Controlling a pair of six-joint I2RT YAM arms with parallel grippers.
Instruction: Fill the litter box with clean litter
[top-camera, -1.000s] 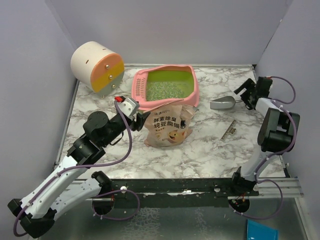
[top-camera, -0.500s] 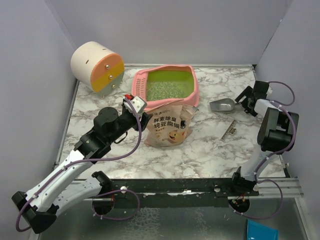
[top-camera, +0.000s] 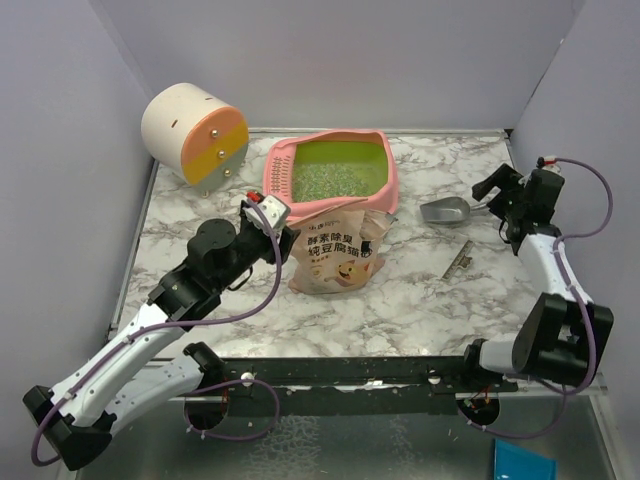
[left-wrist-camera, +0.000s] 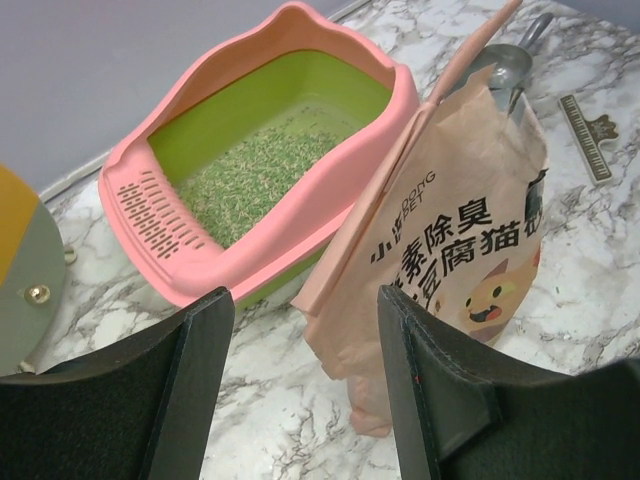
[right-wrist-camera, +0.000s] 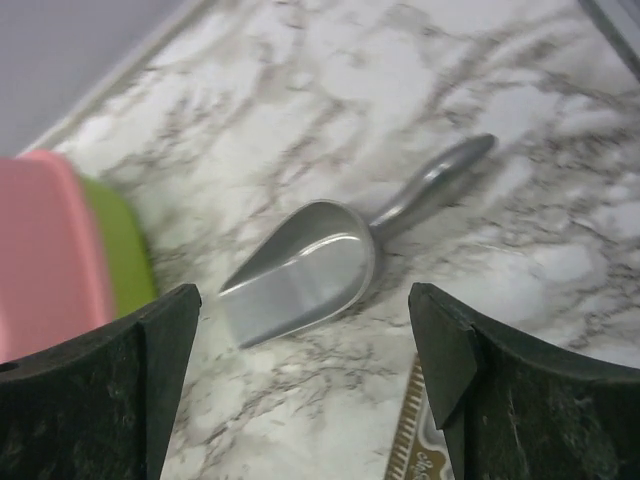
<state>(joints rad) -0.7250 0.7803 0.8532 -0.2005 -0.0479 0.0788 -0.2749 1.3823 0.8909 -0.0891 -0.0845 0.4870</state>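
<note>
1. The large pink plastic litter box (top-camera: 385, 150), a rounded rectangle with a lime-green inner basin, sits at the far middle of the marble-patterned bench (top-camera: 400, 300). Its slotted pink sieve section is at the left end.
2. The clean litter (top-camera: 325, 180), small pale green-grey granules, lies loose in a thin layer on the floor of the green basin. It is thickest toward the sieve end.
3. A beige printed pouch with a cartoon cat (top-camera: 335, 255) stands upright just in front of the box's near rim, its open top close against that rim.
4. The left pincer (left-wrist-camera: 305, 340) is released and grasps nothing. Its black fingers (left-wrist-camera: 190, 390) stand well apart, just beside the pouch's left edge. In the wrist view, the pouch and the box's near corner show between them.
5. The right pincer (right-wrist-camera: 305, 335) is spread wide and empty, hanging above the bench at the far right.
6. A grey metal scoop (top-camera: 447, 209) lies flat on the bench, right of the box and apart from it. Its bowl points toward the box and its handle toward the right pincer, which does not touch it.
7. A small flat metal clip (top-camera: 459, 258) lies nearer than the scoop.
8. A cream-and-orange cylinder (top-camera: 193, 132) sits in the far left corner, well apart from the box.
</note>
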